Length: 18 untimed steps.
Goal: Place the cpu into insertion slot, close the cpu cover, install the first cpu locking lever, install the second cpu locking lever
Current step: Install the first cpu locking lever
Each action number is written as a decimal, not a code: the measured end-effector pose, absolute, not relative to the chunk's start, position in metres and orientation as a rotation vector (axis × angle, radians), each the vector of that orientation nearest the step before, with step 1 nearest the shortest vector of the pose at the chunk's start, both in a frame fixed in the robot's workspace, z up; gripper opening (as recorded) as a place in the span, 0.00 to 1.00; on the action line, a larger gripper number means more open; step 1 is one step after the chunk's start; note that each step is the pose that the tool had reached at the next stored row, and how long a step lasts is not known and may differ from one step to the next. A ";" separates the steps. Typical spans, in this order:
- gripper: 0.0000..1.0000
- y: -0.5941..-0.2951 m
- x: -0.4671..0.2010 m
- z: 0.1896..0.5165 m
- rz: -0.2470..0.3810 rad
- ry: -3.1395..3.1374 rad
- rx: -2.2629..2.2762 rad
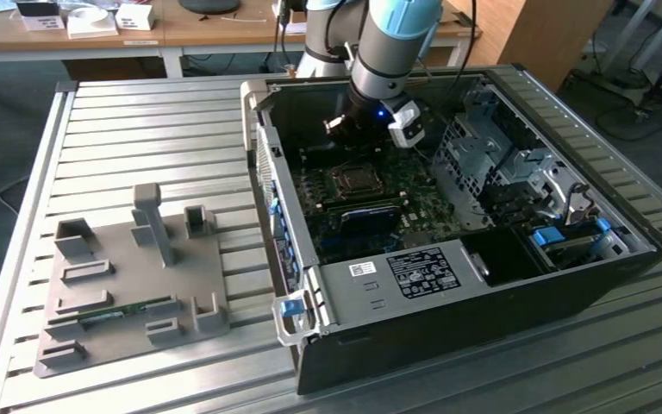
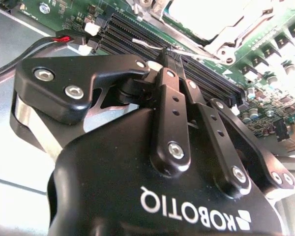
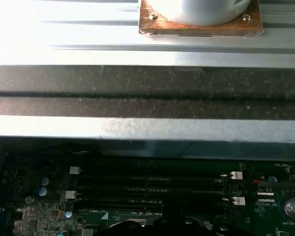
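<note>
In the exterior view the arm reaches down into the open grey computer case (image 1: pixel 446 323), with my gripper (image 1: pixel 352 142) just behind the insertion slot (image 1: pixel 354 181), over the memory slots. The second wrist view shows my gripper (image 2: pixel 169 53) with its black fingers (image 2: pixel 169 103) pressed together, their tips touching a thin silvery locking lever (image 2: pixel 147 44) beside the slot. The silvery cpu cover (image 2: pixel 226 37) lies flat on the slot. A bright pale surface shows in its opening; I cannot tell whether that is the cpu.
Long black memory slots (image 3: pixel 152 189) run between the gripper and the case's rear wall. A metal drive cage (image 1: pixel 503 164) fills the case's right side in the exterior view. A grey fixture plate (image 1: pixel 124 285) lies on the ribbed table (image 1: pixel 135 129) to the left.
</note>
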<state>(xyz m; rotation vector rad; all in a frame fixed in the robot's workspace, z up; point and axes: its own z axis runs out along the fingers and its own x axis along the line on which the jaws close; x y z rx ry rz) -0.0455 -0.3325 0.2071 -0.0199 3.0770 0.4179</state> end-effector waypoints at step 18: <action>0.11 -0.333 -0.044 0.196 0.396 3.080 -0.021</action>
